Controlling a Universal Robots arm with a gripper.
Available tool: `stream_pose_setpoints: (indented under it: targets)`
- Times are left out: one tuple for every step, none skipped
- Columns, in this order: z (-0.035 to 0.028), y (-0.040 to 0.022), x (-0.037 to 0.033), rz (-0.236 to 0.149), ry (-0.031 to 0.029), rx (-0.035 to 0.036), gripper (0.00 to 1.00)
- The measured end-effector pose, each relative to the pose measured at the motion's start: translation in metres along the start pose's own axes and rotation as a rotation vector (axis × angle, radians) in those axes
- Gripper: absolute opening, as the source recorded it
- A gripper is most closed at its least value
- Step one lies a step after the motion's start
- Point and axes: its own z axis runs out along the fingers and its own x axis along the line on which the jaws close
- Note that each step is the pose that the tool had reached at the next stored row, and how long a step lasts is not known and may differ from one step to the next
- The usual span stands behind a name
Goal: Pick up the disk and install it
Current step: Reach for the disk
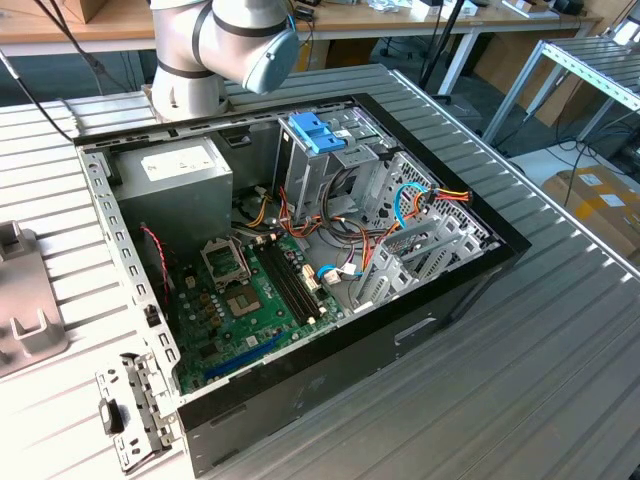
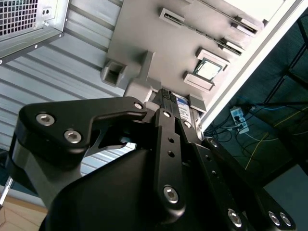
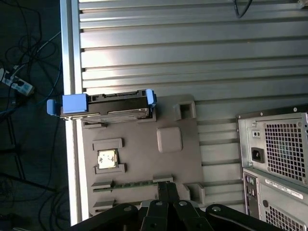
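The disk [image 3: 103, 105] is a silver-grey drive clipped in a light-blue frame. In the first wrist view it stands on its edge in a slot at one end of a grey holder plate [image 3: 144, 144], by the table's rim. My gripper [image 3: 166, 188] hangs high over the middle of that plate. Its black fingers [image 3: 162, 190] lie together with nothing between them. In the second wrist view the gripper [image 2: 167, 98] reaches over the same plate [image 2: 144, 33].
An open computer case [image 1: 300, 250] lies on the slatted metal table, with a drive cage with blue tabs [image 1: 315, 130] and a grey power supply [image 1: 170, 175] inside. The holder plate also carries a processor chip [image 3: 107, 159]. The case's rear panel [image 3: 276, 159] stands beside the plate.
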Motion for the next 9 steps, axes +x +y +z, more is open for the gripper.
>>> stream_pose_setpoints:
  targets:
    - [0.0001, 0.0, 0.0005, 0.0, -0.0001, 0.0, 0.11]
    - [0.0001, -0.0001, 0.0007, 0.0, 0.0, 0.0, 0.11]
    - [0.0001, -0.0001, 0.001, 0.0, 0.0, 0.0, 0.11]
    - [0.0001, -0.0001, 0.0014, 0.0, 0.0, 0.0, 0.11]
    - [0.0001, -0.0001, 0.002, 0.0, 0.0, 0.0, 0.11]
    - [0.0001, -0.0001, 0.0023, 0.0, 0.0, 0.0, 0.11]
    - [0.0002, -0.0002, 0.0029, 0.0, 0.0, 0.0, 0.11]
    - [0.0002, -0.0002, 0.0033, 0.0, 0.0, 0.0, 0.11]
    - [0.0002, -0.0002, 0.0035, 0.0, 0.0, 0.0, 0.11]
